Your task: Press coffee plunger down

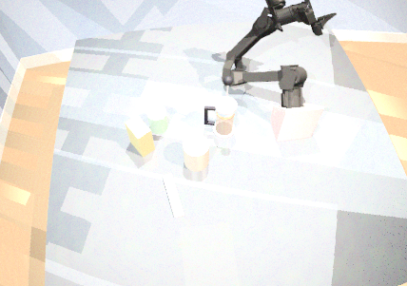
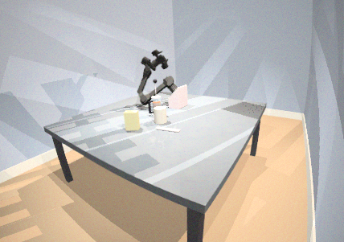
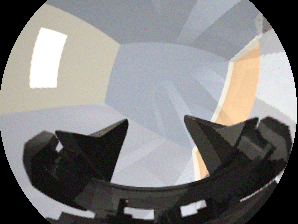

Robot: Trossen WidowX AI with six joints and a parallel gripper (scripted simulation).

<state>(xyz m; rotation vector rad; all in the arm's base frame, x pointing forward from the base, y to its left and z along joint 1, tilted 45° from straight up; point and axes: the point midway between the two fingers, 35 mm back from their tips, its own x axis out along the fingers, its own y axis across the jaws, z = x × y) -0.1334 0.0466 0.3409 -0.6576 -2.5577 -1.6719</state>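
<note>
The coffee press (image 1: pixel 224 124) (image 2: pixel 157 102) stands upright on the table, with a dark handle (image 1: pixel 208 115) on one side. Its plunger knob (image 1: pixel 228 80) (image 2: pixel 155 81) is a dark ball on a thin rod, raised high above the lid. In the top view the knob overlaps the arm's elbow. My gripper (image 1: pixel 332 3) (image 2: pixel 164 59) (image 3: pixel 156 120) is open and empty. It is high above the table, well away from the knob, with its fingers pointing away from the press. The wrist view shows walls and a strip of floor, with no press between the fingers.
A pale cylinder (image 1: pixel 196 158) (image 2: pixel 160 115) stands near the press. A yellow box (image 1: pixel 141 140) (image 2: pixel 132 121), a green object (image 1: pixel 158 123) and a white bar (image 1: pixel 173 199) (image 2: pixel 168 129) are also on the table. A pink block (image 1: pixel 300 123) (image 2: pixel 178 97) stands by the arm's base.
</note>
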